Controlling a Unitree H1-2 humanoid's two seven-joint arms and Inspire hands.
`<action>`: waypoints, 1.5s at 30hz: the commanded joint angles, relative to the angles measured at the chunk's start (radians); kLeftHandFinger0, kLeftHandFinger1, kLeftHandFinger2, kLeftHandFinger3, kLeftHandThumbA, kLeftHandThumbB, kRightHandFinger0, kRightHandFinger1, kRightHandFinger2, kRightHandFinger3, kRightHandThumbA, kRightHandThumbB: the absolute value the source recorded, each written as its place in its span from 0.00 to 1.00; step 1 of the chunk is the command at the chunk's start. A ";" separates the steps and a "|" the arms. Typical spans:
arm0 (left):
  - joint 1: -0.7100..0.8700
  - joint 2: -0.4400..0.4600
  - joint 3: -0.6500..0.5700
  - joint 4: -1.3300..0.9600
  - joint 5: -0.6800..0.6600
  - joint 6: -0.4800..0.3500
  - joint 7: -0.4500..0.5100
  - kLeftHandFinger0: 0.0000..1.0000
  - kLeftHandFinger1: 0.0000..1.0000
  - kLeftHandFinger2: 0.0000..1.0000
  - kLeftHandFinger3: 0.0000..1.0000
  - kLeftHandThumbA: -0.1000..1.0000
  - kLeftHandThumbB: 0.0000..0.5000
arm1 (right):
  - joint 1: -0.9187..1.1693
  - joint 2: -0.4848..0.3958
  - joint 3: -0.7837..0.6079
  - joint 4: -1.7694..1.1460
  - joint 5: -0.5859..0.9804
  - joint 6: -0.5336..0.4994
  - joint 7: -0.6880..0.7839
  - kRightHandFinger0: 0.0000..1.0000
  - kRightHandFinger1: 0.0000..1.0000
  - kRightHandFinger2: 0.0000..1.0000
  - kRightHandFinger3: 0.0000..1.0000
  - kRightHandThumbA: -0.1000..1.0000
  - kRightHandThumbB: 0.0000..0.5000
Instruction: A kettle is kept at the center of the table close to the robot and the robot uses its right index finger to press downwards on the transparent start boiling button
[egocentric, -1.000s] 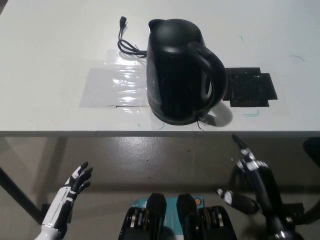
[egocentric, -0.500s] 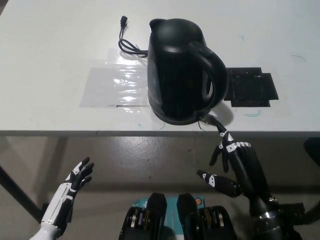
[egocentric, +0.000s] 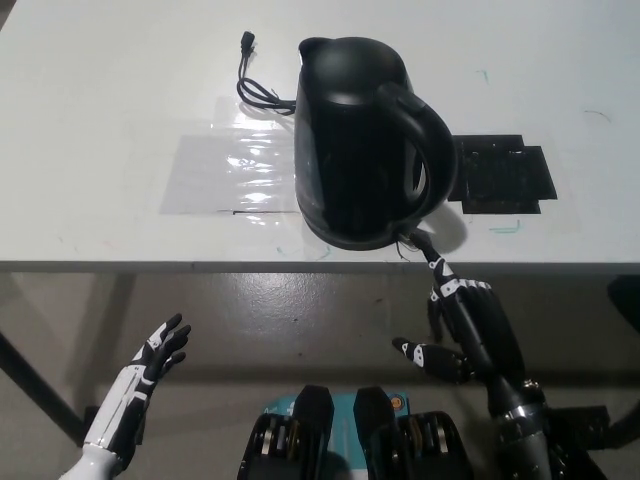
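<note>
A black kettle (egocentric: 362, 140) stands on the white table (egocentric: 120, 100), close to its front edge, with the handle turned toward the right. Its start button sits at the foot of the handle, small and hard to make out. My black right hand (egocentric: 462, 322) is raised just below the table edge, one finger stretched out so that its tip reaches the base of the kettle under the handle, while the other fingers are curled. My white left hand (egocentric: 150, 372) rests low at the lower left, open, well away from the kettle.
A black power cord (egocentric: 256, 82) lies behind the kettle on the left. A clear plastic sheet (egocentric: 225, 172) is taped left of the kettle, and a black patch (egocentric: 500, 176) lies to its right. Bare floor shows below the table edge.
My right hand has swung left from the lower right, bringing its extended finger up to the kettle's base. The left hand has barely moved.
</note>
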 joint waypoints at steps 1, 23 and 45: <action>-0.015 0.011 0.003 -0.035 -0.006 -0.039 -0.011 1.00 1.00 1.00 1.00 1.00 0.69 | -0.049 -0.002 0.002 0.008 -0.008 0.014 0.000 0.00 0.00 0.00 1.00 1.00 0.56; -0.019 0.012 0.005 -0.041 -0.005 -0.033 -0.018 1.00 1.00 1.00 1.00 1.00 0.67 | -0.113 -0.007 -0.002 0.084 0.001 0.041 -0.008 0.00 0.00 0.00 1.00 1.00 0.56; -0.023 0.014 0.003 -0.040 -0.016 -0.044 -0.028 1.00 1.00 1.00 1.00 1.00 0.67 | -0.144 -0.011 0.004 0.158 -0.001 0.047 -0.016 0.00 0.00 0.00 1.00 1.00 0.55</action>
